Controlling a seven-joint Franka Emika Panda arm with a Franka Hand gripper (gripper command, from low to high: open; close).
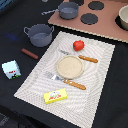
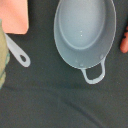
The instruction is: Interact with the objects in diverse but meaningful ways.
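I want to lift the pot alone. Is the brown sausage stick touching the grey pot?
Apart. The exterior view shows dark table between the grey pot and the sausage stick; the wrist view shows a gap too.

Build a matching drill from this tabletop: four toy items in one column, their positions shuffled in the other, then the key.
Items
1. red tomato
2. yellow butter box
3. milk carton
4. grey two-handled pot

Positions
A. off the placemat, on dark cloth, nearest the exterior view's left edge
B. on the placemat, just beyond the tan plate
C. on the placemat's near edge
D. beyond the brown sausage stick

Pairs: 1-B, 2-C, 3-A, 4-D
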